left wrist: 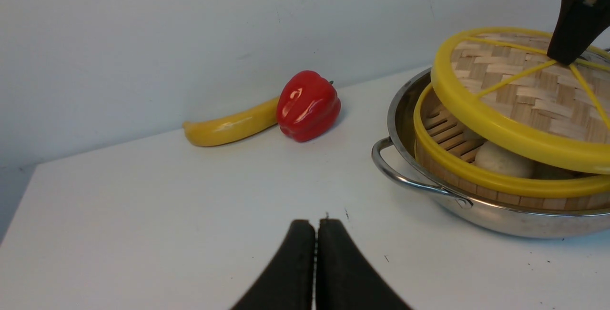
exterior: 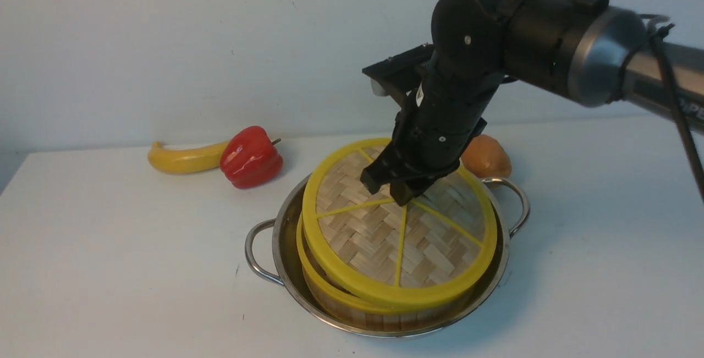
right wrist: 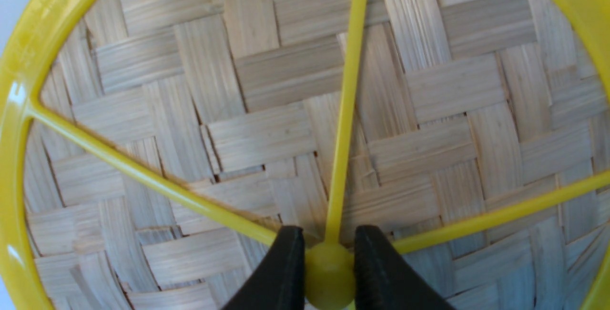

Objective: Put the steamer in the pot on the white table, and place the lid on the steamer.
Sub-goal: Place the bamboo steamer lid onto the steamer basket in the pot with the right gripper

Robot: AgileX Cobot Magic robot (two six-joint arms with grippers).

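The steel pot stands on the white table, and the bamboo steamer sits inside it. In the left wrist view pale buns show through the gap under the lid. The woven lid with its yellow rim hangs tilted just over the steamer, raised on the left. My right gripper is shut on the lid's yellow centre knob, its black fingers pressed to both sides. My left gripper is shut and empty, high over bare table left of the pot.
A yellow banana and a red bell pepper lie at the back left by the wall. An orange-brown round fruit sits just behind the pot. The pot's loop handles stick out at both sides.
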